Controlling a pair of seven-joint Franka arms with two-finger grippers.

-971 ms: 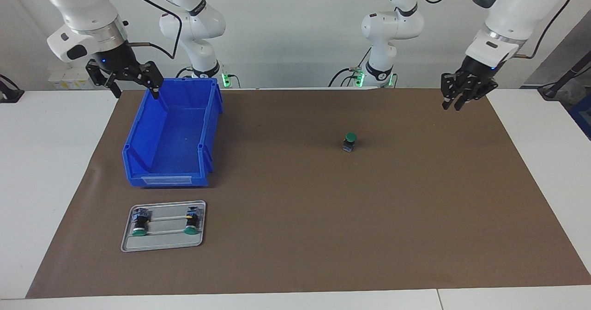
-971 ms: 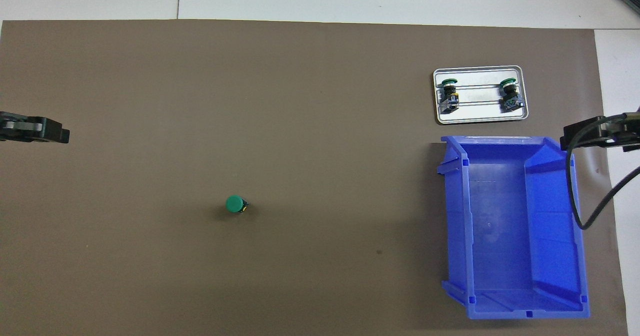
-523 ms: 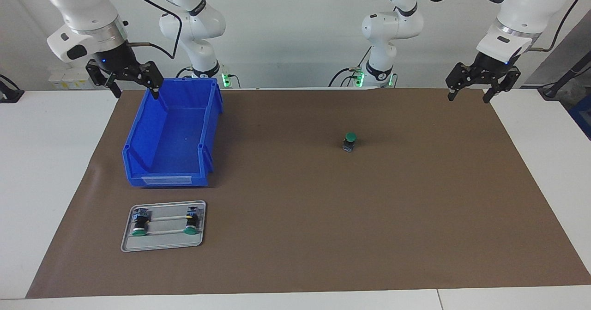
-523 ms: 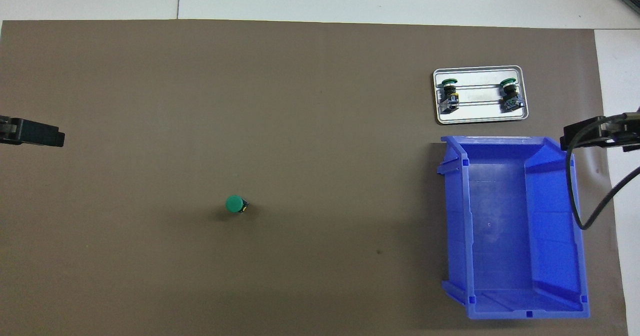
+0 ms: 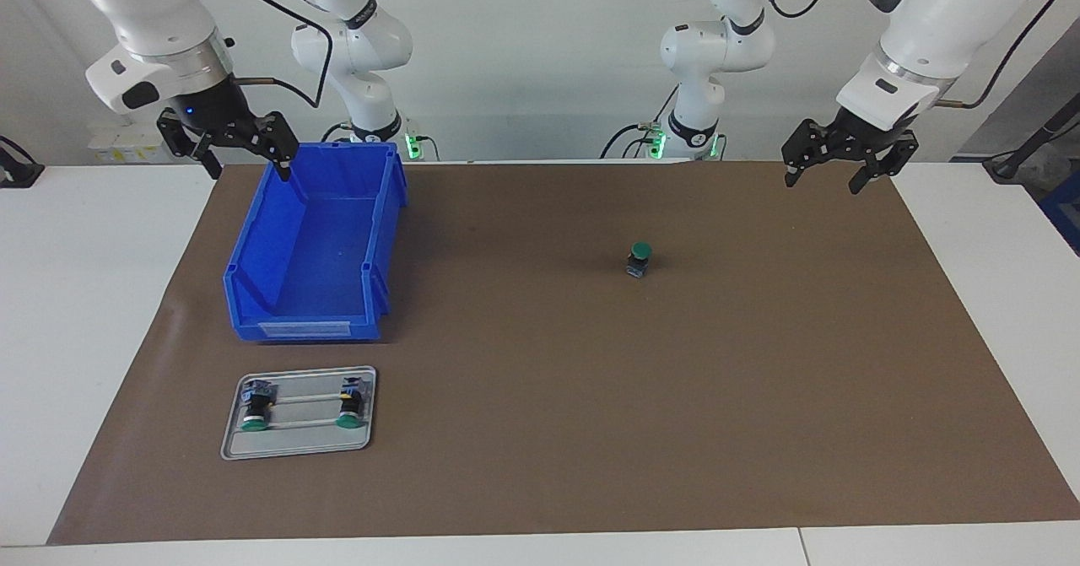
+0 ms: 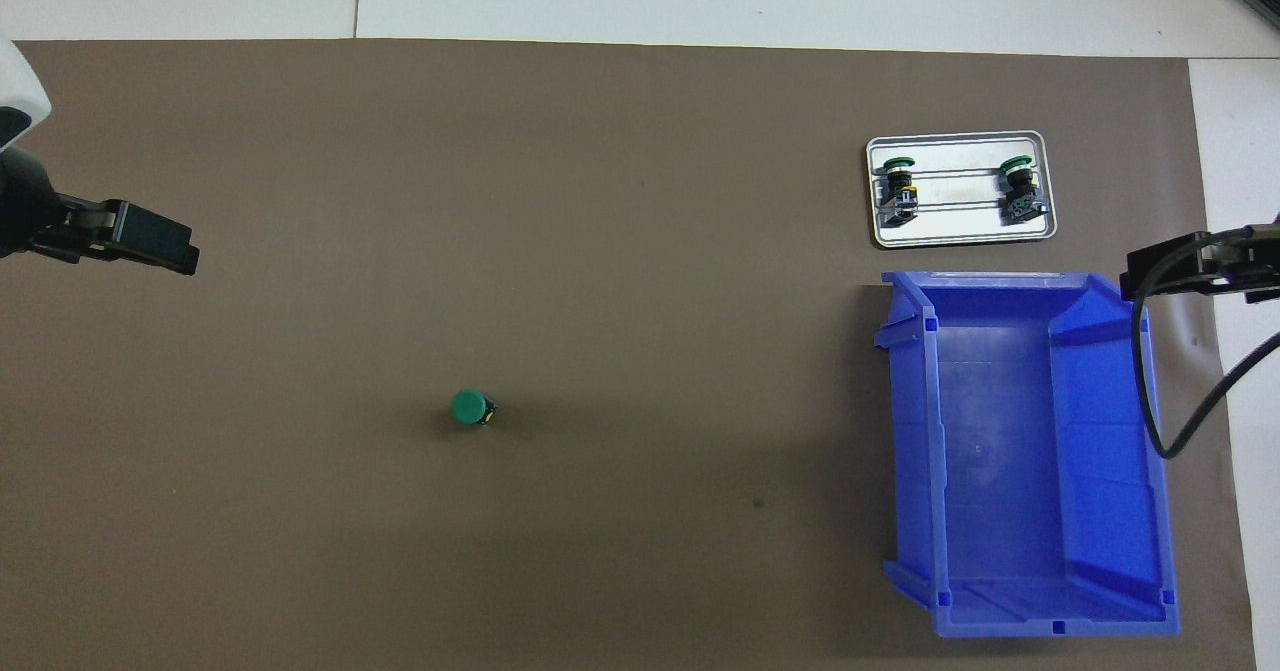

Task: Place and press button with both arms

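Presently on the counter (image 5: 101,313), largest first.

Brown mat (image 5: 591,431): covers most of the counter top, leaving white margins at both ends and along the edge farthest from the robots.

Arms, two, white, cabled. The left arm (image 5: 945,26) hangs its left tool (image 5: 820,180) (image 6: 185,256) in the air over the mat near the counter's left-arm end, fingers spread, nothing between them. The right arm (image 5: 143,18) holds its right tool (image 5: 246,165) above the tray-side rim of the bin at the right-arm end, fingers likewise spread and empty.

Blue bin (image 5: 253,254) (image 6: 915,431): open-topped, nothing inside, sitting on the mat toward the right-arm end, close to the edge nearest the robots.

Grey tray (image 5: 232,444) (image 6: 955,239): flat, rounded corners, just beside the bin and farther from the robots, near the corner at the right-arm end.

Two spare buttons (image 5: 256,404) (image 6: 898,189), green-capped, lying on their sides on the tray, one toward each end of it.

Button (image 5: 639,260) (image 6: 470,408): green cap up, standing upright and alone on the bare mat about midway between the counter's ends, somewhat toward the left-arm end and nearer the robots than the tray. Well apart from both tools; neither touches it.
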